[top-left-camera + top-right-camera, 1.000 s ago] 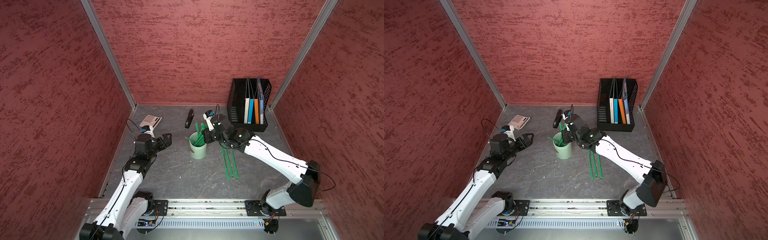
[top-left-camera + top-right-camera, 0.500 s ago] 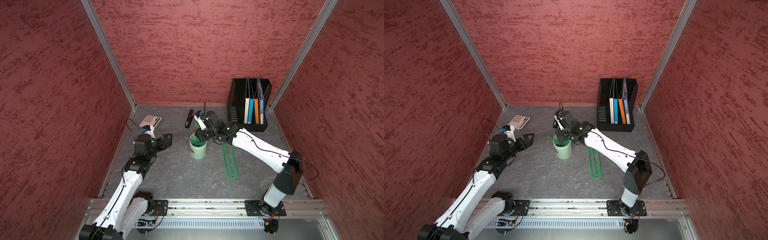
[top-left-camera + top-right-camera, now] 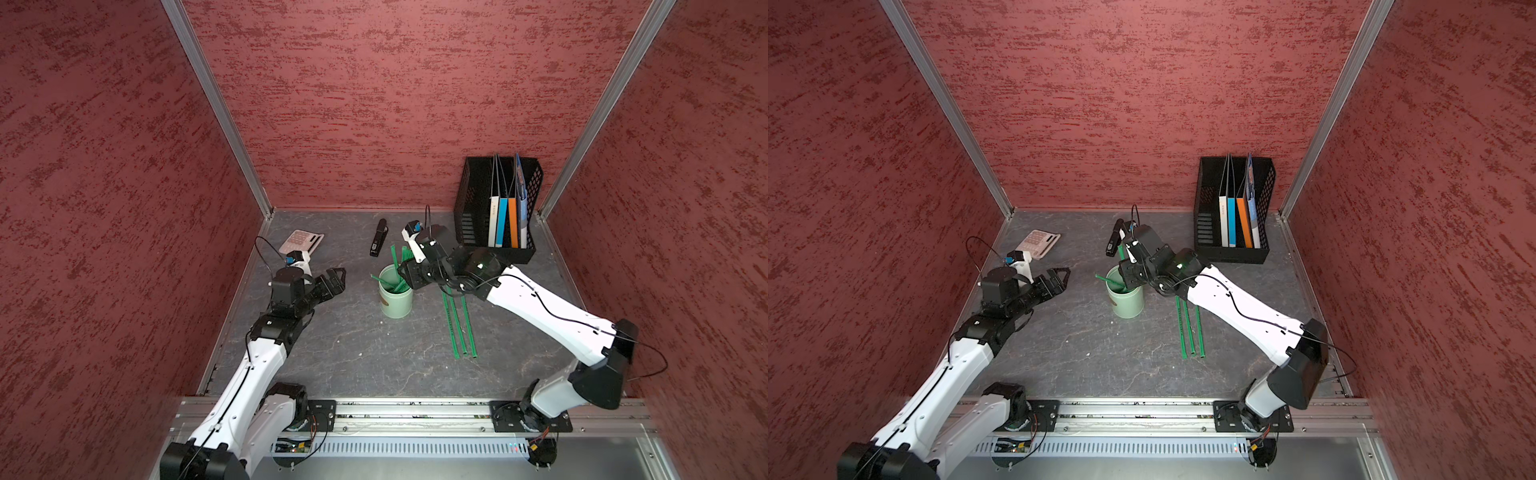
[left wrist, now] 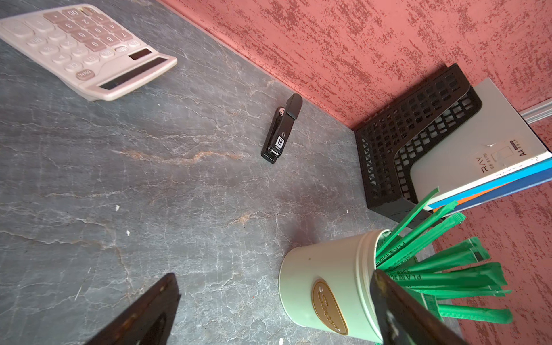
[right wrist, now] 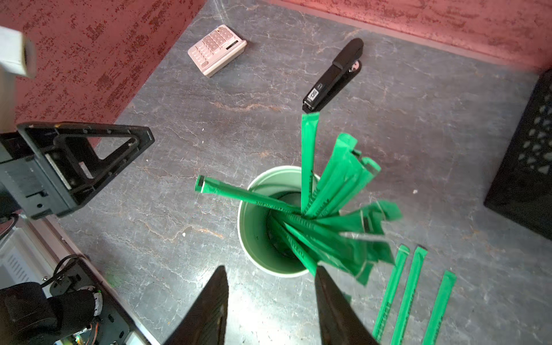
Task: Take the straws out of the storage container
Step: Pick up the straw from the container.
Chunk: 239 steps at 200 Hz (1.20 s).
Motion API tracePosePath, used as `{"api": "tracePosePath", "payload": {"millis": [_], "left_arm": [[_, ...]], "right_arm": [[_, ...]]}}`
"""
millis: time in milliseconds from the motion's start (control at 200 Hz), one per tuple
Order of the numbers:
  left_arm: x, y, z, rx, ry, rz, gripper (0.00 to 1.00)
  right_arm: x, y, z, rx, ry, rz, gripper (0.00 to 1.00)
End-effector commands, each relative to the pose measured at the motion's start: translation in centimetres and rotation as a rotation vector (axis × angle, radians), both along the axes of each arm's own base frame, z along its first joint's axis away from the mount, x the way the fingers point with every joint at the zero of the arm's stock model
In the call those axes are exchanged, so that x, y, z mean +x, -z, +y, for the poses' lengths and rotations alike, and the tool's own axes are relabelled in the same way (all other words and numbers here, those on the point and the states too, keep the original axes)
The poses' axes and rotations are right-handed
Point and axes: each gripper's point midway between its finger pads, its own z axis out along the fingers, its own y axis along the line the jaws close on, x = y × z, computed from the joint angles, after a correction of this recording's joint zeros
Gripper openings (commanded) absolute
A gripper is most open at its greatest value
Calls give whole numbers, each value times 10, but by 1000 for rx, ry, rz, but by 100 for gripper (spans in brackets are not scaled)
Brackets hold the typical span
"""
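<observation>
— Three straws [image 5: 412, 292] are laid flat on the table [image 5: 179, 209], side by side, just beside the right gripper [image 5: 270, 267]. How is that gripper held?
— Its jaws are spread apart, and nothing is pinched between them. It is held right over the cup [image 5: 254, 227], close to the rim.
— Where are the other straws kept?
— The rest [image 5: 328, 185] are stuck in the cup, just ahead of the right gripper's fingers [image 5: 334, 304]. Their tops are fanned out past the rim. One is leaned out alone toward the left gripper [image 3: 334, 279].
— And how is the left gripper held?
— Its jaws are spread wide, and nothing is held. The cup is set in front of it, with a gap left between them.
— What else can be seen?
— A stapler [image 5: 334, 74] is laid past the cup, farther from the right gripper. A calculator [image 3: 301, 241] is laid off to the side of the left gripper. A black rack [image 3: 473, 216] is stood to the side of the right gripper.
</observation>
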Motion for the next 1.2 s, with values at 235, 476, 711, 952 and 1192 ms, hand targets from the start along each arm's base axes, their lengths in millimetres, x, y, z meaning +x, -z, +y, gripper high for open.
{"api": "tracePosePath", "payload": {"millis": [235,476,711,952,1192], "left_arm": [[1,-5,-3,-8,16,-29,100],[2,-3,-5,-14,21,-24,100],[0,0,-4,-12,16,-17,100],[1,-1,-3,-6,16,-18,100],[1,0,-3,-4,13,-16,100]], "right_arm": [[-13,41,-15,65,222,109,40],[-13,49,-27,54,276,100,40],[2,55,-23,92,290,76,37],[14,63,-19,95,283,74,31],[20,63,-20,100,282,82,16]]}}
